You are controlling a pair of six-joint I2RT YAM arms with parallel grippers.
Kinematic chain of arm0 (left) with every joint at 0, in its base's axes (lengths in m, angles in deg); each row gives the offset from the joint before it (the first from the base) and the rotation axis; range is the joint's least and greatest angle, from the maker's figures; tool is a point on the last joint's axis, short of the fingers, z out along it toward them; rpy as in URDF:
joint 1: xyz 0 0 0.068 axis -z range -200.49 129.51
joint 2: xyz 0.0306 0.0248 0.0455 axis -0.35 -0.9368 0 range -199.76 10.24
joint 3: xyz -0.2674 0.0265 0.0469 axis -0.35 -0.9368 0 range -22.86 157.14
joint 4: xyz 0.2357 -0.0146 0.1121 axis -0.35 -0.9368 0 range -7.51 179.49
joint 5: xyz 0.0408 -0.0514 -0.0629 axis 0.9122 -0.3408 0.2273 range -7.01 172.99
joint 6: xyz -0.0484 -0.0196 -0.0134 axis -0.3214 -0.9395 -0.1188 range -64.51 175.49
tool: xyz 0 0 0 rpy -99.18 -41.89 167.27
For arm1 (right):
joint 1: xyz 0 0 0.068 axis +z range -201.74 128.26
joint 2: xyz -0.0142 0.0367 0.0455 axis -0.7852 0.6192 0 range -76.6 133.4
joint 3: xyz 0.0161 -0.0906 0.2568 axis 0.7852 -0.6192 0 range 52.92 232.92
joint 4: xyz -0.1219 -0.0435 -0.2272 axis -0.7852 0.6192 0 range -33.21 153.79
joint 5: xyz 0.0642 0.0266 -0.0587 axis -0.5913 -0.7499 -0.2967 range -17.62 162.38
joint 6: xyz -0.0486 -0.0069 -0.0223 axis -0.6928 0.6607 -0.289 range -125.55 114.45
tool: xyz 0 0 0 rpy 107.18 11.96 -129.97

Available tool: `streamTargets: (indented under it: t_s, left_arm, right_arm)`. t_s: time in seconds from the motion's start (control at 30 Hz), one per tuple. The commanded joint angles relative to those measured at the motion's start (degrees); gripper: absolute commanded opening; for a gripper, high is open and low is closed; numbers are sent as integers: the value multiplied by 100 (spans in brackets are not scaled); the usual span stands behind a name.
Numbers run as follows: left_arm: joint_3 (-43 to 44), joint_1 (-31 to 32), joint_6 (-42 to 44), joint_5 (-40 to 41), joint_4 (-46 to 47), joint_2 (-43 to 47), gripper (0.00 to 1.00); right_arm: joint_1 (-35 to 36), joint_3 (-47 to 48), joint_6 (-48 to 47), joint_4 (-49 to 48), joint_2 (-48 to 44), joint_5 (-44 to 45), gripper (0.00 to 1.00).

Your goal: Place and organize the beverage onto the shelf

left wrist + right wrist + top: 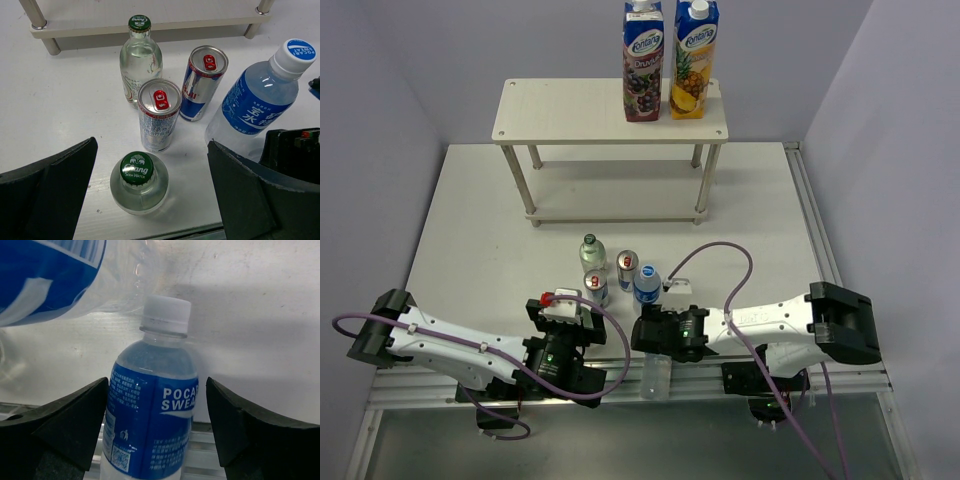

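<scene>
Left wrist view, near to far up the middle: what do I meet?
In order: near glass bottle → silver can → blue can → far glass bottle → shelf. The water bottle is left out because it stands off to the right.

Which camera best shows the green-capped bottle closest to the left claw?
Left wrist view: the glass bottle stands between the left gripper's open fingers, cap lettering readable. The top view hides it beneath that gripper; the right wrist view misses it.
</scene>
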Motion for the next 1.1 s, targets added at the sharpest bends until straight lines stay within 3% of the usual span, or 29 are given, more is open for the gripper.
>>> streamTargets:
  t_s: [0.0, 0.1, 0.13, 0.2, 0.23, 0.37, 0.5, 0.6, 0.77, 0.93, 1.07]
  left_arm:
    - [181, 31, 68, 99, -209, 12, 99]
    - [190, 31, 68, 99, -209, -6, 99]
    - [190, 31, 68, 99, -209, -15, 99]
    - [181, 31, 68, 99, -209, 2, 99]
    - [190, 31, 68, 99, -209, 3, 99]
    - [181, 31, 68, 99, -209, 20, 99]
    - [190, 31, 68, 99, -209, -6, 99]
    - [199, 31, 68, 108, -209, -50, 99]
    - [199, 31, 60, 99, -217, -50, 99]
    - [173, 31, 42, 99, -217, 29, 99]
    - [164, 31, 33, 99, -209, 73, 99]
  right_arm:
    - [35, -133, 86, -179, 244, 77, 82]
    - [35, -133, 104, -258, 411, 104, 72]
    - [26, -125, 121, -267, 464, 112, 60]
    - [26, -63, 148, -206, 561, 148, 45]
    - [26, -37, 156, -110, 561, 165, 29]
    - [88, 33, 367, 539, 123, 349, 0]
    - [298, 427, 928, 1874, -694, 971, 0]
    - [439, 1095, 1325, 3444, -1440, 1612, 0]
    - [457, 2114, 1511, 4443, -1943, 3010, 0]
    - [510, 2257, 248, 3348, -2365, 5187, 0]
    - [527, 1881, -2523, 724, -2436, 6847, 0]
